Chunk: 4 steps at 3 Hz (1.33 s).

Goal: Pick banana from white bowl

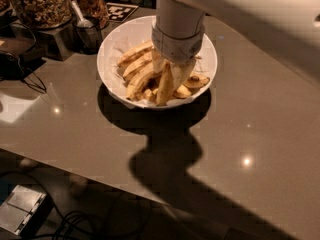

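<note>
The white bowl (112,59) stands on the counter at the back centre and holds several yellow bananas. The thickest banana (165,86), with brown blemishes, lies steeply with one end near the bowl's front rim and its upper end under my gripper. Slimmer, paler bananas (134,64) lie to its left, and another (196,81) lies to its right. My gripper (172,73) is down inside the bowl, right over the thick banana's upper end. The white wrist (177,31) hides the bowl's middle and back.
A small dark metal cup with a spoon (89,31) stands just left of the bowl. Behind it are jars of nuts (40,4) on a dark stand. Cables (25,79) lie at the counter's left. The counter's front edge runs lower left, with a box and cables on the floor (22,214).
</note>
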### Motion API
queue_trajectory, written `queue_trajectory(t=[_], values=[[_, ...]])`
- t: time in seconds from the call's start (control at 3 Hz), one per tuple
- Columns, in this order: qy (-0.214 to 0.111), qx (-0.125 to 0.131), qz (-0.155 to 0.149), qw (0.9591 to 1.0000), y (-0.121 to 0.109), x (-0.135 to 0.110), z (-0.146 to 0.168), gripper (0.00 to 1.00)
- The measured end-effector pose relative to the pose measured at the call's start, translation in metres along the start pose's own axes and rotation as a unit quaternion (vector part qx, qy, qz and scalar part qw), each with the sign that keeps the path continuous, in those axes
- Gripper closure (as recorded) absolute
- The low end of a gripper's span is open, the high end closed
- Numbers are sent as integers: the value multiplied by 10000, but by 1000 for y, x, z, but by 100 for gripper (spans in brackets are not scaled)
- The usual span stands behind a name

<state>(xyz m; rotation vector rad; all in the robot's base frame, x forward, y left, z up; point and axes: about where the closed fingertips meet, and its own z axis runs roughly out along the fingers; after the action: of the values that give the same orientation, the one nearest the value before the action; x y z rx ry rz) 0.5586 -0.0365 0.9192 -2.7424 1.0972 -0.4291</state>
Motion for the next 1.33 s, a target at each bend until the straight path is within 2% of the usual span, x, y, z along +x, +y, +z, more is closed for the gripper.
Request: queue_trajectory(t=[0.33, 0.67, 1.0, 1.33], values=[[-111, -48, 167, 9998, 12, -6, 0, 86], [-112, -48, 168, 9998, 12, -6, 0, 100], [-179, 192, 240, 9994, 9, -3, -16, 100], [-228, 592, 369, 9973, 4, 1, -42, 100]])
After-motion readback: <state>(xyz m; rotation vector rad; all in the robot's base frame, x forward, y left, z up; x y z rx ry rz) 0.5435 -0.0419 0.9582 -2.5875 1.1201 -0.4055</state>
